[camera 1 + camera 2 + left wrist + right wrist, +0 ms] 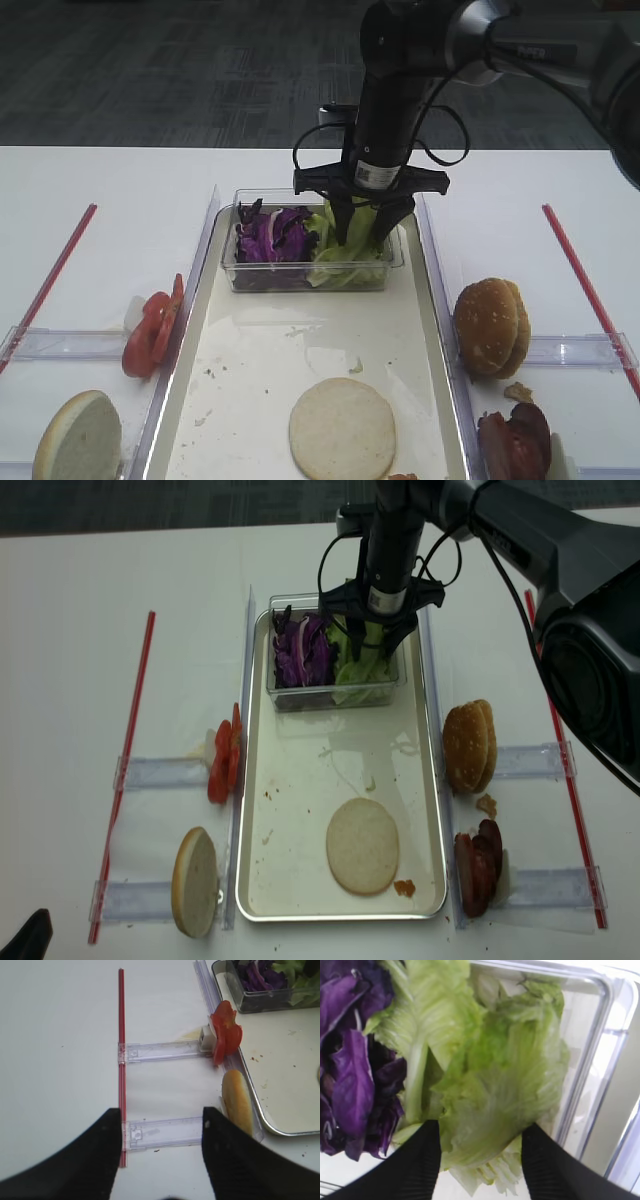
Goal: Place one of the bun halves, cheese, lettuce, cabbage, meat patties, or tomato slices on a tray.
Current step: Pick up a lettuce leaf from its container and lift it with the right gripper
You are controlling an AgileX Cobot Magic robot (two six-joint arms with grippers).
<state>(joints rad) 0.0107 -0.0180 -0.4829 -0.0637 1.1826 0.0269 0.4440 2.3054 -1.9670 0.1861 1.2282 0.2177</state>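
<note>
On the far left, beside the long tray [438, 330], the left gripper [161, 1125] hovers over bare table with its jaws apart, holding nothing. Tomato slices [152, 327] stand on edge by the tray's left rim. At the tray's far end, a clear tub [240, 275] holds purple cabbage [272, 237] and lettuce [500, 1090]. Reaching down into it, the right gripper [481, 1157] has its jaws about half open, straddling a lettuce leaf.

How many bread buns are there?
3 places: a pale bun half lying flat on the tray, one on edge left of it, and sesame-topped ones on edge at the right, possibly two pieces stacked.
</note>
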